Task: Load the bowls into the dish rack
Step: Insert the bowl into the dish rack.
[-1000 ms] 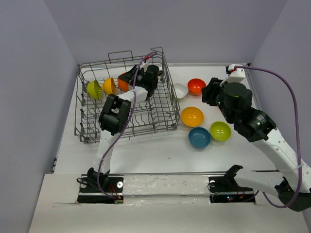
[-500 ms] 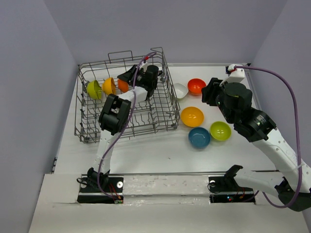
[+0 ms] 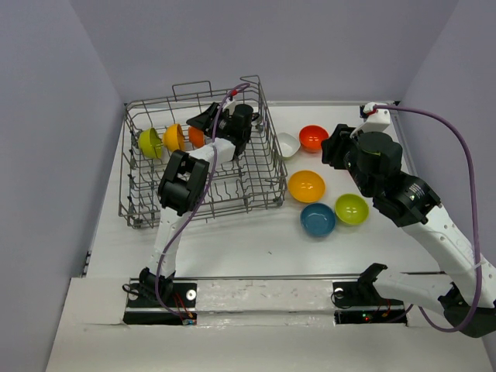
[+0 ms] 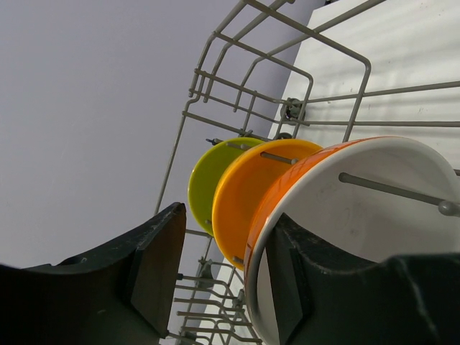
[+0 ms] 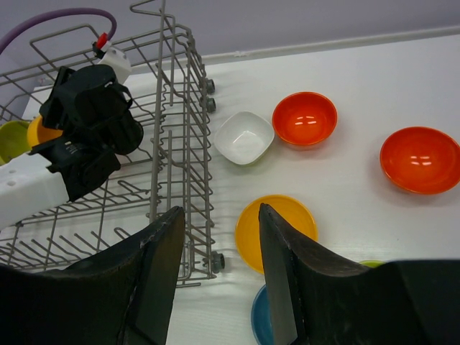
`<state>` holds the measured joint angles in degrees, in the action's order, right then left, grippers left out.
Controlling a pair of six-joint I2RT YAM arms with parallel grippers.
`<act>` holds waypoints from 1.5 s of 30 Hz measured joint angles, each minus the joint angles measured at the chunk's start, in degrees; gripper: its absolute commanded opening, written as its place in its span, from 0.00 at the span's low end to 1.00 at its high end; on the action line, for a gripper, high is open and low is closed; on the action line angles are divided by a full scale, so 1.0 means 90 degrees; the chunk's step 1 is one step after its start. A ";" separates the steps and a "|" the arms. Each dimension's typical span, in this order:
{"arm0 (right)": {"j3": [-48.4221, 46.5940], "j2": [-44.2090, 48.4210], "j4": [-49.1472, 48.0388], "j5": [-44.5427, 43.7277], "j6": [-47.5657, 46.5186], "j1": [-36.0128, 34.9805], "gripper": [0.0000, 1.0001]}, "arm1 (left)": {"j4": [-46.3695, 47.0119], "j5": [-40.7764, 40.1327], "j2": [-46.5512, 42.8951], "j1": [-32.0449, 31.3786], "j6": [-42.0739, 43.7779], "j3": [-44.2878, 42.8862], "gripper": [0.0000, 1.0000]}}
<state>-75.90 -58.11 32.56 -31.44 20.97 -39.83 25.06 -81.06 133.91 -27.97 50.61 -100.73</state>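
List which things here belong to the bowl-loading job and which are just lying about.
Job: dish rack; racked lime green bowl; racked orange-yellow bowl; racked white-faced bowl; on the table: white bowl, red-orange bowl, second red-orange bowl, orange-yellow bowl, teal bowl, lime green bowl.
Not job: purple cable; table.

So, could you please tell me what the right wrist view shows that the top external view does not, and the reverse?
Only the right wrist view shows a second red-orange bowl, lying right of the first red-orange bowl. Only the top external view shows the right arm itself, and the teal blue bowl and the lime green bowl beside it whole; the wrist view cuts them to slivers. Both show the dish rack, the left gripper open inside it, the first red-orange bowl, the white bowl and the orange-yellow bowl.
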 measured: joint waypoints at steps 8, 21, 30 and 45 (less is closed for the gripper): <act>0.0000 0.0000 0.0000 0.0000 0.0000 0.0000 0.52 | 0.0000 0.0000 0.0000 0.0000 0.0005 0.0000 0.67; 0.0000 0.0000 0.0000 0.0000 0.0000 0.0000 0.52 | 0.0000 0.0002 0.0000 0.0000 0.0005 0.0000 0.70; 0.0000 0.0000 -0.0002 0.0000 0.0000 0.0000 0.52 | -0.0005 0.0019 0.0000 0.0000 0.0002 0.0000 0.71; 0.0000 0.0000 -0.0002 0.0005 0.0000 0.0000 0.52 | -0.1166 0.0318 0.0000 -0.0005 -0.0967 -0.0367 0.74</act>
<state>-75.90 -58.11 32.53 -31.40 20.97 -39.83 14.57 -78.19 133.91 -28.01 41.91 -104.03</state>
